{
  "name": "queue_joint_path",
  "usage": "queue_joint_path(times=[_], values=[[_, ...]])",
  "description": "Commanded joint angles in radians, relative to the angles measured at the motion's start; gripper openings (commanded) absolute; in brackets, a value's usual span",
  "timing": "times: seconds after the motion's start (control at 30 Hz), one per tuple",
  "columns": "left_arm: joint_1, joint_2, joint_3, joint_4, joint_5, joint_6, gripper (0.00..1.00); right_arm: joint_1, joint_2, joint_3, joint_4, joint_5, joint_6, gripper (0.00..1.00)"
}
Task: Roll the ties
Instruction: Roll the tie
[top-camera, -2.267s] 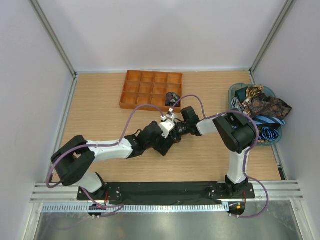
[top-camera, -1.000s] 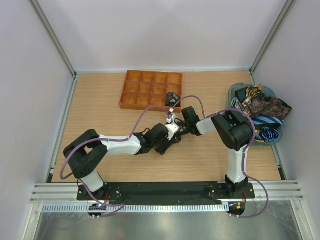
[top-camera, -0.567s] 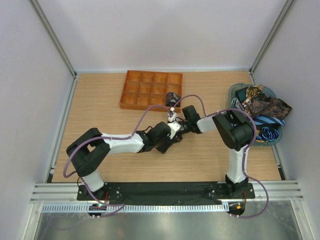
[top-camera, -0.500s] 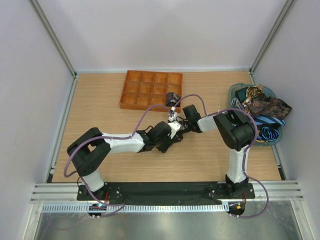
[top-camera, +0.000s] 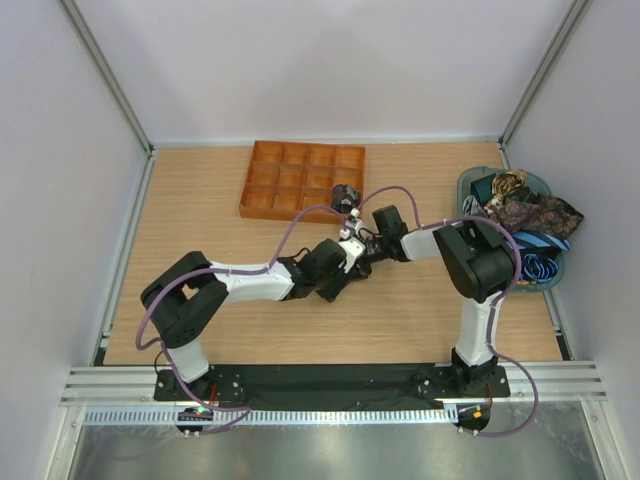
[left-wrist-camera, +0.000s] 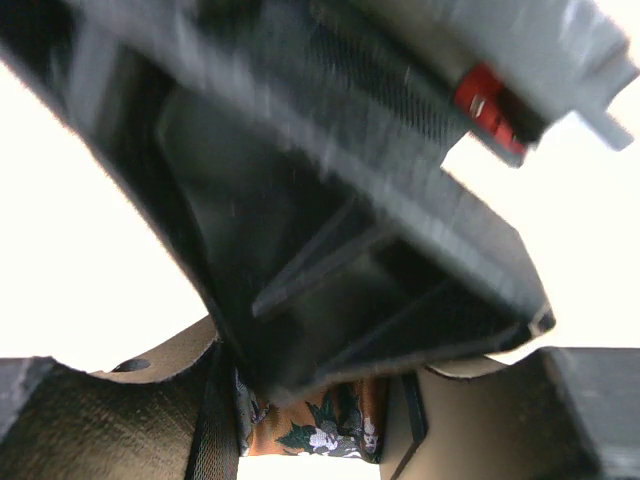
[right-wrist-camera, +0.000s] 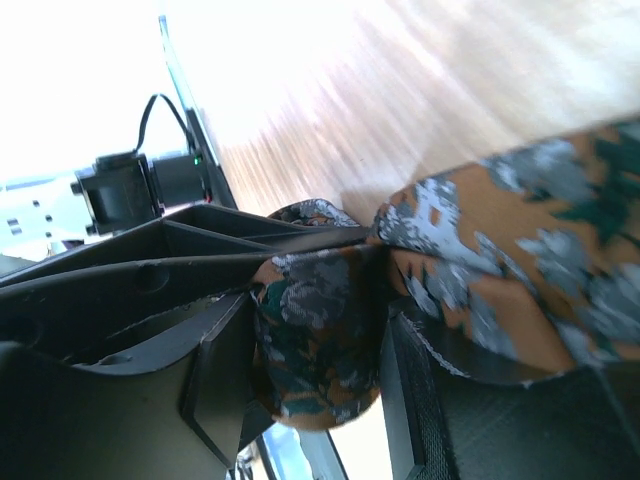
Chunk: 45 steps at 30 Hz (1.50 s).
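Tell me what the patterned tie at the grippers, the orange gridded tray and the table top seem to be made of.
The orange-brown floral patterned tie: soft cloth, since it bends into a coil; its finish is lost in blur. The orange gridded tray: probably moulded plastic, matt, with thin uniform walls. The pale table top: wood or wood-look laminate, showing streaked grain.

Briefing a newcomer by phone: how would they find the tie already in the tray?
Find the orange gridded tray at the far side of the table. Its near right corner compartment holds the rolled tie, a small dark coil. It alone is coiled in the tray; the loose ties fill the basket at right.
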Motion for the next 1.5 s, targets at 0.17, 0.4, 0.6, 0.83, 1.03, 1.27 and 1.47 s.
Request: queue_joint_path(times=[0.17, 0.4, 0.6, 0.83, 1.03, 1.27, 1.47], values=[[0.004, 0.052, -0.019, -0.121, -0.002, -0.006, 0.00, -0.080, -0.089, 0.038, 0.015, 0.036, 0.061, 0.50], [0.018, 0.061, -0.013, -0.130, 0.007, -0.014, 0.00, -0.166, -0.160, 0.021, -0.007, 0.077, 0.058, 0.54], [0.033, 0.083, 0.023, -0.182, 0.013, -0.025, 0.00, -0.198, -0.366, -0.079, -0.119, 0.338, -0.062, 0.51], [0.042, 0.146, 0.153, -0.349, 0.032, -0.055, 0.00, -0.139, -0.658, -0.353, -0.087, 0.600, -0.086, 0.45], [0.055, 0.207, 0.239, -0.444, 0.063, -0.109, 0.00, 0.146, -0.874, -0.424, -0.156, 0.933, -0.161, 0.45], [0.056, 0.287, 0.357, -0.591, 0.055, -0.166, 0.00, 0.386, -1.016, -0.421, -0.185, 1.119, -0.259, 0.44], [0.058, 0.294, 0.402, -0.660, 0.066, -0.183, 0.00, 0.703, -0.967, -0.381, -0.159, 1.322, -0.393, 0.44]])
